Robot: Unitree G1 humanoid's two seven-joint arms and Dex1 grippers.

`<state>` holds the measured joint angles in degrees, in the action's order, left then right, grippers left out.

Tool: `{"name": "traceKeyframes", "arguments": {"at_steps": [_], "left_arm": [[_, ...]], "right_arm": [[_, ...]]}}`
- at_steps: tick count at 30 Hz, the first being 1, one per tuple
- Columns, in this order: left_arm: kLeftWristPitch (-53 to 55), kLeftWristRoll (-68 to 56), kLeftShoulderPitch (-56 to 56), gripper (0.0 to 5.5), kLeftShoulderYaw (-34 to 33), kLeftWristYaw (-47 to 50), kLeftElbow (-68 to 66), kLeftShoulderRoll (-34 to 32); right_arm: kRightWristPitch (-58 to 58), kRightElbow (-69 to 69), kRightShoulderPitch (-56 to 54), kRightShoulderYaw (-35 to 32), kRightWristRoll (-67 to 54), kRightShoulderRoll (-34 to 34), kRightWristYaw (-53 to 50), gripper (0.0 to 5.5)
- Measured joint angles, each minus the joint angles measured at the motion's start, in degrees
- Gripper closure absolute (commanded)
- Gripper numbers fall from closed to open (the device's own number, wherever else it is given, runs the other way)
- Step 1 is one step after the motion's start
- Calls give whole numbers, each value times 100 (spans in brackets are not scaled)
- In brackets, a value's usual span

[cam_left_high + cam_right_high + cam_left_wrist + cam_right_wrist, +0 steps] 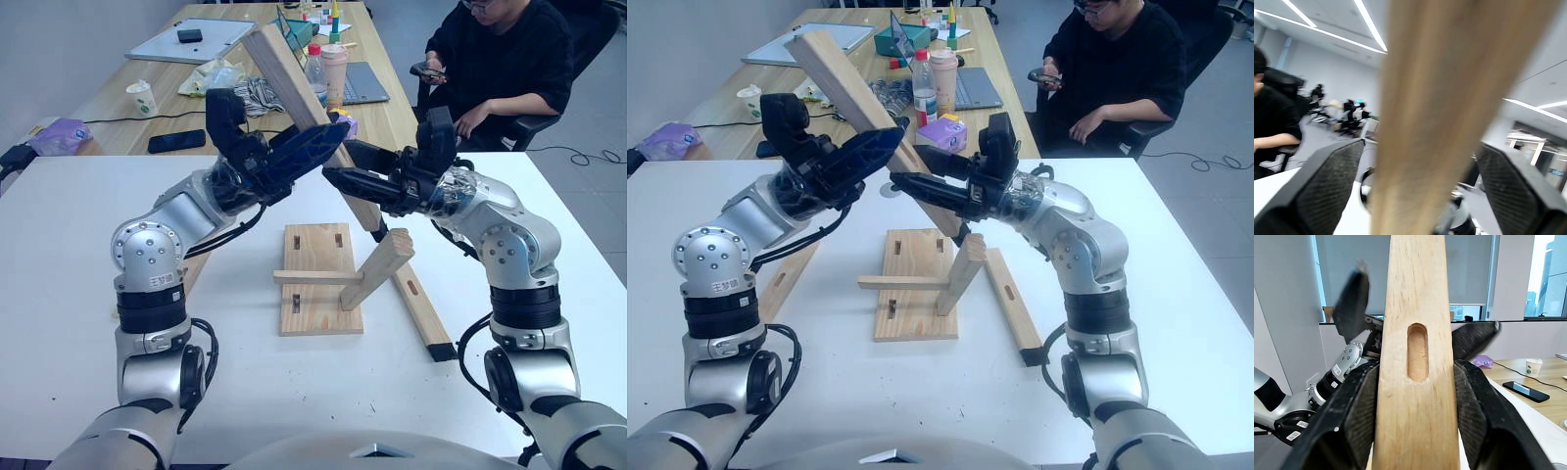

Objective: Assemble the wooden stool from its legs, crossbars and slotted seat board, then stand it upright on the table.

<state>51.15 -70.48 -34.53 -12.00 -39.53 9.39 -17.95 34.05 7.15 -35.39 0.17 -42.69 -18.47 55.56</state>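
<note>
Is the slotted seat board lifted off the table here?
No, the seat board lies flat on the white table.

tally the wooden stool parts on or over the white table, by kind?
Seat board: 1
Legs: 4 (held leg between left tool and right tool; propped leg on the board; right flat leg; left flat leg, partly under the arm)
Crossbar: 1
Total: 6

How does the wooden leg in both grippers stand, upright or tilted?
Tilted: the leg slants, its top toward the robot's left.
</note>
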Motion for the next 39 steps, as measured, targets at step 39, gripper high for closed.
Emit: {"name": "traceKeyframes", "arguments": {"at_steps": [39], "left_arm": [[-1135, 2295, 1650, 343, 45, -2867, -2722, -1391]], "right_arm": [[-1011, -3045, -374, -624, 1171, -959, 438, 255]]}}
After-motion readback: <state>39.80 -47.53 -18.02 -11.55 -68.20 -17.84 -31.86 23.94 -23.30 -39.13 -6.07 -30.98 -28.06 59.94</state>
